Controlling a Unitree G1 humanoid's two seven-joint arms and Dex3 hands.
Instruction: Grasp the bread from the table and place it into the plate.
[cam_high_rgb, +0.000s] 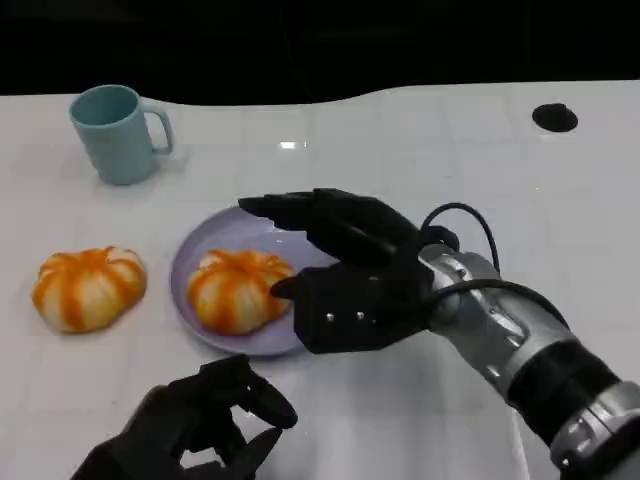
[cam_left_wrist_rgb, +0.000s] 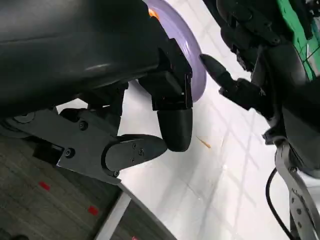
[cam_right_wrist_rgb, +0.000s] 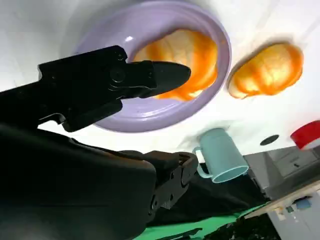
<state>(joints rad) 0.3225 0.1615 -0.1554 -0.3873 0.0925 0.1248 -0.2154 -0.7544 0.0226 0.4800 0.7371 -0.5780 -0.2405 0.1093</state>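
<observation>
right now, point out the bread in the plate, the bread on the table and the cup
bread in the plate (cam_high_rgb: 238, 290), head view, middle of its striped top
bread on the table (cam_high_rgb: 88, 288), head view, centre of its top
cup (cam_high_rgb: 113, 135), head view, outer wall below the rim

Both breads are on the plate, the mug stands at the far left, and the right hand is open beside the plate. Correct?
Not quite: one bread lies on the plate; the other bread is on the table to its left, as the head view shows. The mug and open right hand are as stated.
</observation>
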